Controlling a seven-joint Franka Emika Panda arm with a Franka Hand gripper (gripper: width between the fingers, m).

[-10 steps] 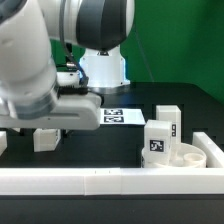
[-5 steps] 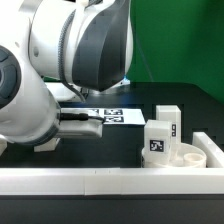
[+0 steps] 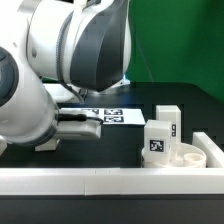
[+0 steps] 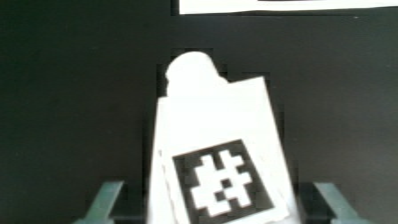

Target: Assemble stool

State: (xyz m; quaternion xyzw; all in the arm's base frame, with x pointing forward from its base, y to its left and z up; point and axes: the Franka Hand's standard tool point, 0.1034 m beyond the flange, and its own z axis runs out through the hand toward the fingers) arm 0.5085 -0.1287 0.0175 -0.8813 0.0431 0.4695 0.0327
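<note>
Claw closed, fingers gripping a tagged stool leg; leg stands toward the worktop edge on the exterior view's left, hidden by the arm there; risk: skewed grip; marker board mid-worktop; two more legs just beside the seat disc, front corner on the exterior view's right; skewed leg may jam going into the seat.

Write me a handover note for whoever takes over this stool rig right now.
Tool: fingers either side of the tagged leg, closed on it.
Seat lies at the exterior view's right; an upright leg stands against it, a rear leg behind.
The leg under the arm may be the tagged one.
Done: unclear whether any leg is fitted.
Left: lift the held leg, fit legs.
</note>
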